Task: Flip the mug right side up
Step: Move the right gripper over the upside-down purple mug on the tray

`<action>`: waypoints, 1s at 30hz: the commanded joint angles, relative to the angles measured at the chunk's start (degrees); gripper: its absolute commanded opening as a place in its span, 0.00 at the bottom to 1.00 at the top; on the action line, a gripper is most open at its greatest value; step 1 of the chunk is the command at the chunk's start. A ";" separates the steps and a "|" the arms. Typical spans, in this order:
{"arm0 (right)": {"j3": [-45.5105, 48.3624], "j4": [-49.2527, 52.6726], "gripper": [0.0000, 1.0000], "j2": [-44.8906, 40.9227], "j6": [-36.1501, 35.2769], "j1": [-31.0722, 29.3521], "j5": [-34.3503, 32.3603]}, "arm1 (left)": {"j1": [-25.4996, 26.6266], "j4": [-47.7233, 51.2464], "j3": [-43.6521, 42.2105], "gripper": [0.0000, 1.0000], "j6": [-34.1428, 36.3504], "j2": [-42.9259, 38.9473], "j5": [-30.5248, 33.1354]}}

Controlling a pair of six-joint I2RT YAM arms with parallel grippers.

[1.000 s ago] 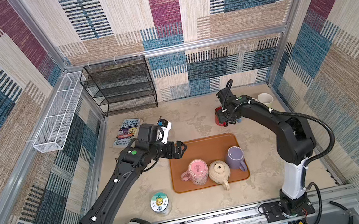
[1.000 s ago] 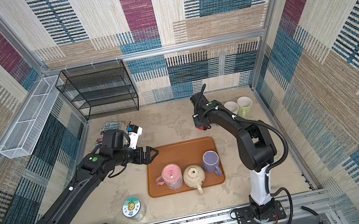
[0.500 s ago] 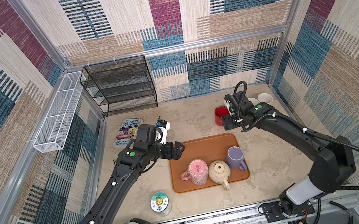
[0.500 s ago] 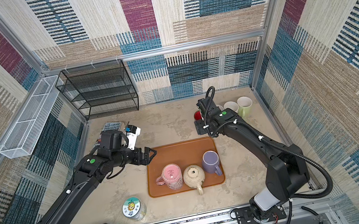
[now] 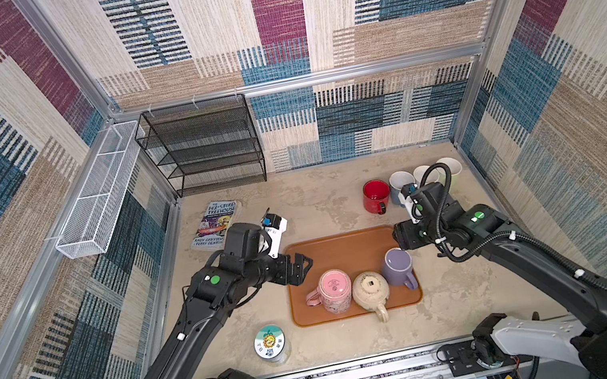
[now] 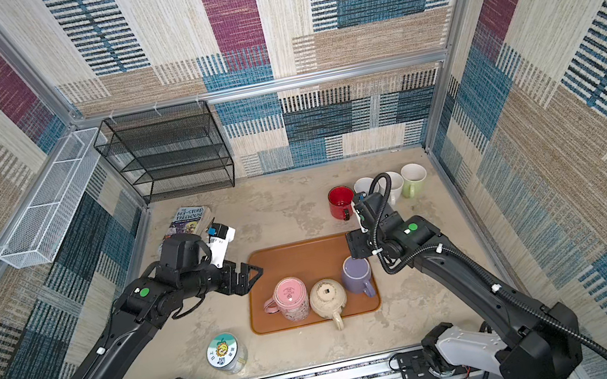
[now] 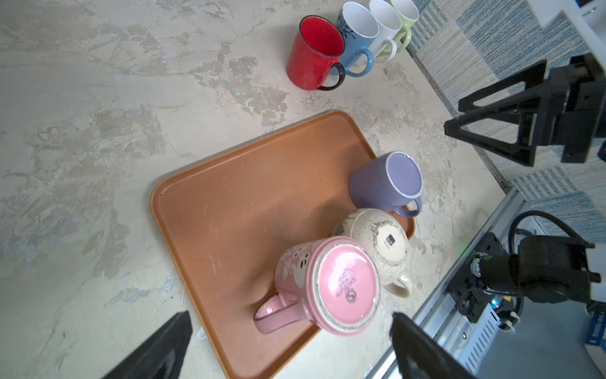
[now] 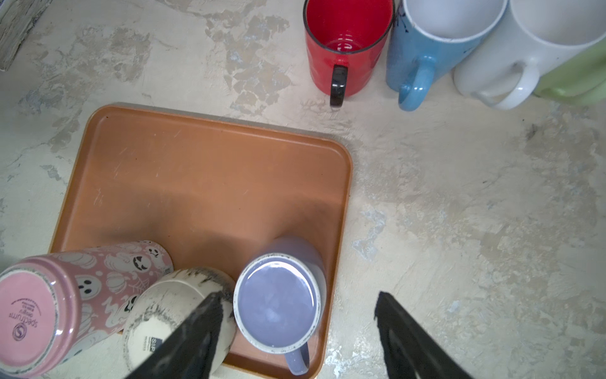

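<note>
Glossy cylindrical purple mug (image 8: 278, 303), base-up

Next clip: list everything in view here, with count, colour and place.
tray: 1, orange-brown, middle of the table
upside-down mugs: 3, pink mug, cream mug, purple mug, along the tray's near side
upright mugs: 4, red mug, blue mug, white mug, green mug, in a row at the table's far right
book: 1, colourful cover, far left
jar: 1, picture lid, near the tray's left front corner
wire rack: 1, black, back wall
wire basket: 1, white, left wall
left gripper: 1, black, fingers open, over the tray's left edge
right gripper: 1, black, fingers open, over the purple mug
</note>
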State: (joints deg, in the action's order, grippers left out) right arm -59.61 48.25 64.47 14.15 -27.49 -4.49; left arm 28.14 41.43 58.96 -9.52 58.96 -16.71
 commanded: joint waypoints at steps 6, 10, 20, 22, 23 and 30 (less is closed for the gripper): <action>0.36 2.04 0.70 -0.51 5.00 -1.08 0.84 | -0.02 2.58 -3.61 1.00 -2.74 -4.46 -0.25; 3.42 2.12 0.65 -3.01 10.34 -1.66 1.39 | -0.02 2.47 -4.91 1.00 -2.65 -5.94 -0.51; 15.65 -0.92 0.65 -11.84 20.97 -6.33 2.91 | -0.02 1.83 -8.91 1.00 -1.82 -9.90 -3.44; 17.34 -1.34 0.64 -12.26 22.49 -7.41 2.94 | -0.02 1.65 -8.83 1.00 -1.60 -9.84 -4.43; 17.98 -1.48 0.64 -12.26 23.03 -7.89 2.84 | -0.02 1.54 -8.85 1.00 -1.51 -9.83 -4.71; 19.20 -1.33 0.59 -9.92 24.60 -10.46 0.87 | -0.02 0.77 -9.41 1.00 -1.25 -10.86 -5.37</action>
State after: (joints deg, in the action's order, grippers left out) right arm -40.53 48.62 53.80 37.04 -37.58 -2.15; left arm 28.14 43.31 49.69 -11.64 48.62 -21.19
